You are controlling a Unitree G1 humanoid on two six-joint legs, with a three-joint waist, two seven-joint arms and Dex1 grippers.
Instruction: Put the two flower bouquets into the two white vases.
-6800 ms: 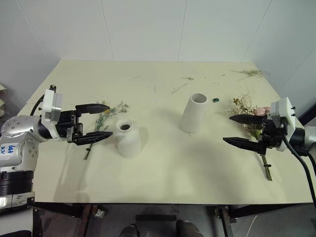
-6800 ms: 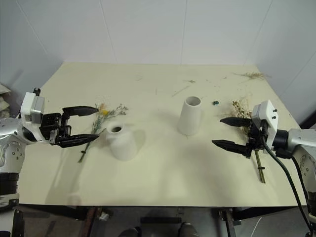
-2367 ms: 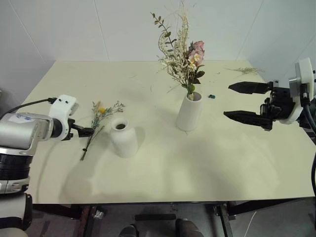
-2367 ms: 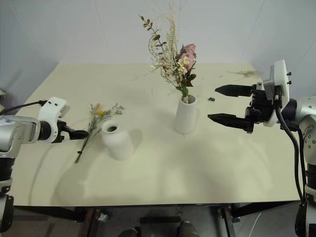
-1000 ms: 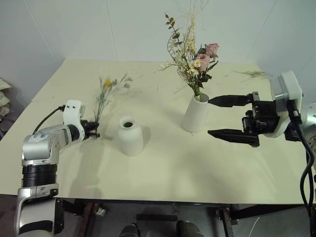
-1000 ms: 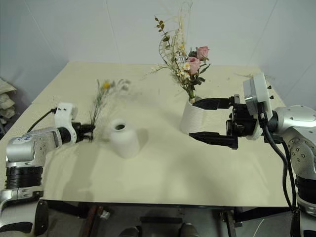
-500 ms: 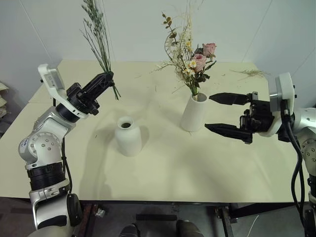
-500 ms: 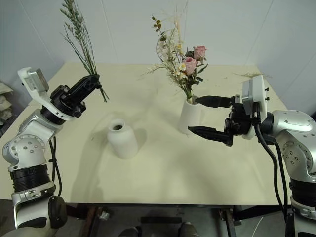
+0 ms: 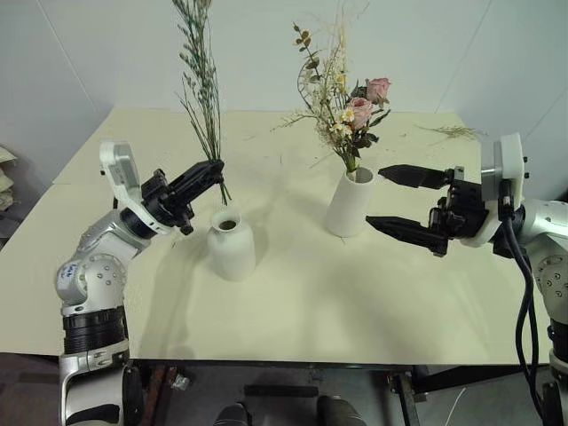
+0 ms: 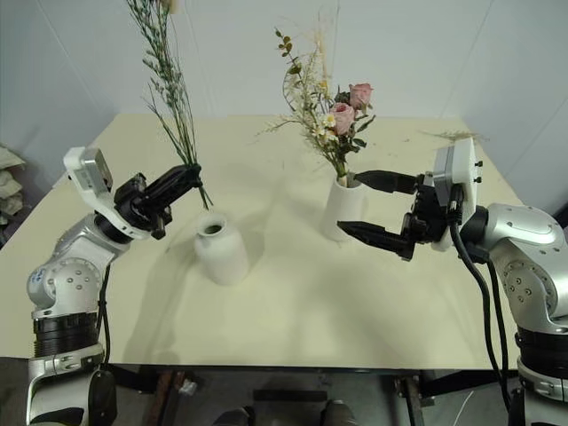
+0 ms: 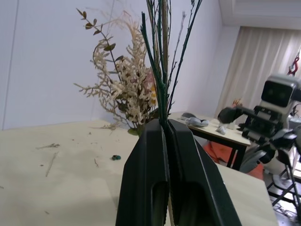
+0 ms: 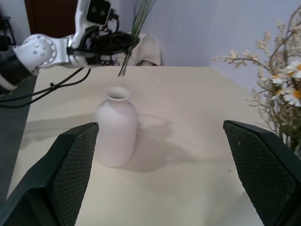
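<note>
Left gripper (image 9: 213, 170): clenched on the thin bunch (image 9: 201, 80), stems upright, lower ends just above and at 10 o'clock of the short vase (image 9: 231, 245).
Right gripper (image 9: 390, 199): fingers spread, holding nothing, at 3 o'clock of the tall vase (image 9: 349, 202).
Large bunch (image 9: 344, 99): standing in the tall vase.
Table (image 9: 293, 311): both vases stand on it, apart.

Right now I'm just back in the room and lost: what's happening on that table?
The left gripper is shut on the thin bunch, held upright above the short vase, not yet in. The large bouquet already stands in the tall vase. The right gripper hangs open beside that vase.
</note>
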